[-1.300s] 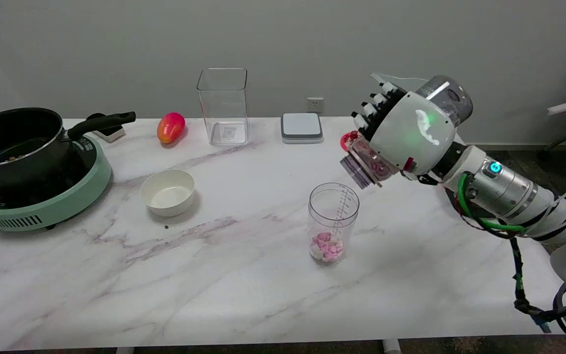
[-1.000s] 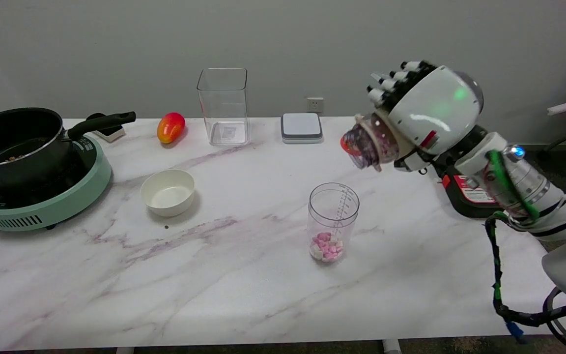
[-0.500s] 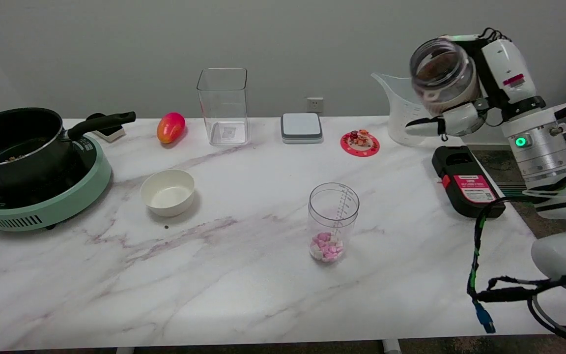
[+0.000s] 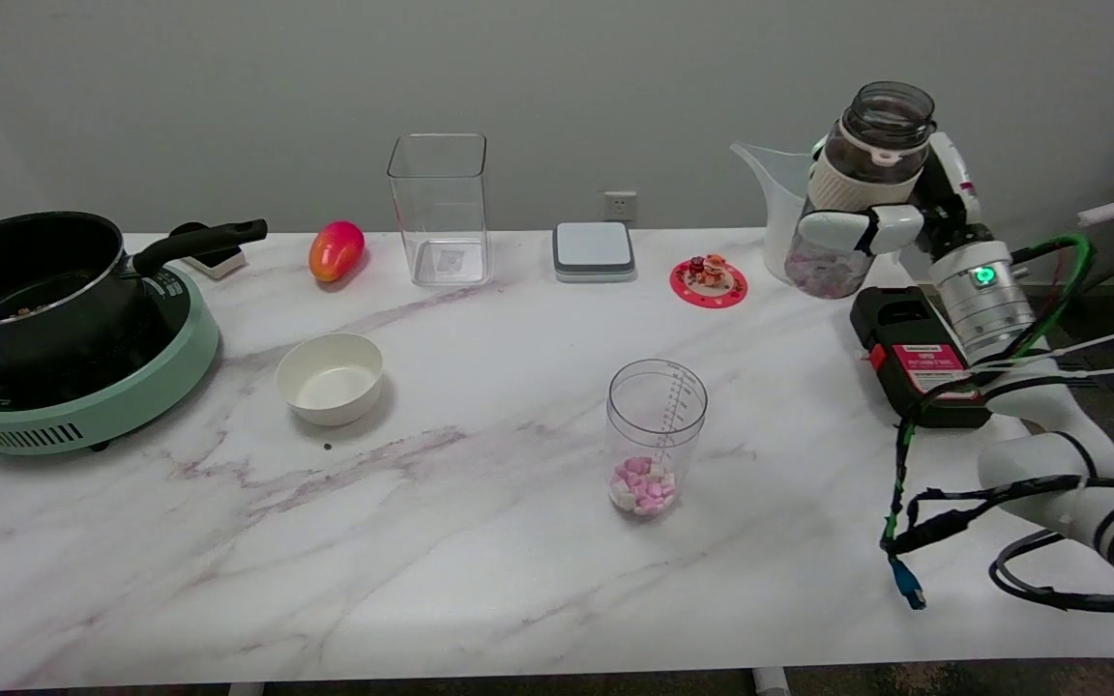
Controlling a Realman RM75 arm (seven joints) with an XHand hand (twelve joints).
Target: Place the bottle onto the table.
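my right hand [image 4: 891, 217] wrapped round the bottle [image 4: 857, 188], bottle upright, open mouth up, pink bits at its bottom, at the table's [image 4: 480, 541] far right just beside the jug [image 4: 775, 184], contact with table unclear

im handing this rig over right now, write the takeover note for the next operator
Right hand: grips the bottle around its middle, upright, mouth up and uncapped, pink and white candies in its bottom.
Bottle: at the table's far right, in front of the clear pitcher, beside the black device. Whether its base touches the tabletop I cannot tell.
Measuring cup: mid-table, with some candies in it.
Done: bottle brought upright over the table.
Left: set it down firmly on a bare patch, let go, withdraw the hand.
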